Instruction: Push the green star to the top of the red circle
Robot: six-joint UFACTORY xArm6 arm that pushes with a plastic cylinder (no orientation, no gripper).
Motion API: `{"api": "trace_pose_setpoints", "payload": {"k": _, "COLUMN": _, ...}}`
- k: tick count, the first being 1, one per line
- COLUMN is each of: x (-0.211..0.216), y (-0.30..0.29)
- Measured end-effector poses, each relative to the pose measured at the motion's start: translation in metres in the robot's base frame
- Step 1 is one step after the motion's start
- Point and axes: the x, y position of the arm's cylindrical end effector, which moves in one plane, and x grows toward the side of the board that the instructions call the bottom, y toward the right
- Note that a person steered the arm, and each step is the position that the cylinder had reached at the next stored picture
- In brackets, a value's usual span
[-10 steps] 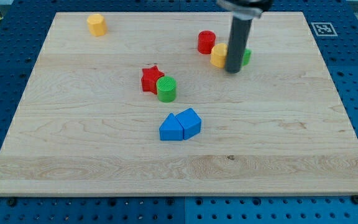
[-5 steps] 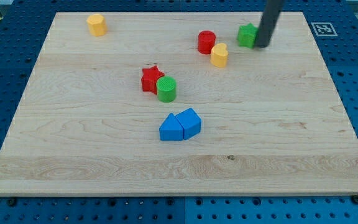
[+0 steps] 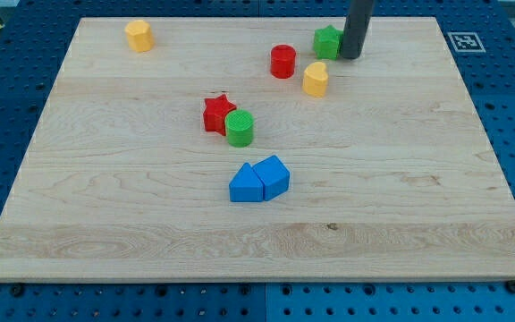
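Observation:
The green star (image 3: 327,42) lies near the view's top, up and to the right of the red circle (image 3: 282,62). My tip (image 3: 351,56) touches the star's right side. A yellow block (image 3: 315,79) sits just below the star and to the right of the red circle. There is a small gap between the star and the red circle.
A red star (image 3: 216,114) touches a green cylinder (image 3: 240,129) at mid-board. Two blue blocks (image 3: 259,180) sit together below them. A yellow hexagonal block (image 3: 138,35) is at the top left. The wooden board (image 3: 105,224) lies on a blue pegboard.
My tip moved up from beside the yellow block, then left along the top, pushing the green star up and left. The red circle shifted a little left.

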Motion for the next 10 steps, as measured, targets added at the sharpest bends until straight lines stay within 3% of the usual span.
{"api": "trace_pose_setpoints", "payload": {"k": 2, "x": -0.021, "y": -0.069}}
{"api": "trace_pose_setpoints", "payload": {"k": 6, "x": -0.021, "y": -0.060}}
{"api": "trace_pose_setpoints", "payload": {"k": 7, "x": -0.015, "y": -0.032}}
{"api": "trace_pose_setpoints", "payload": {"k": 9, "x": 0.055, "y": 0.040}}
{"api": "trace_pose_setpoints", "payload": {"k": 10, "x": 0.119, "y": 0.042}}
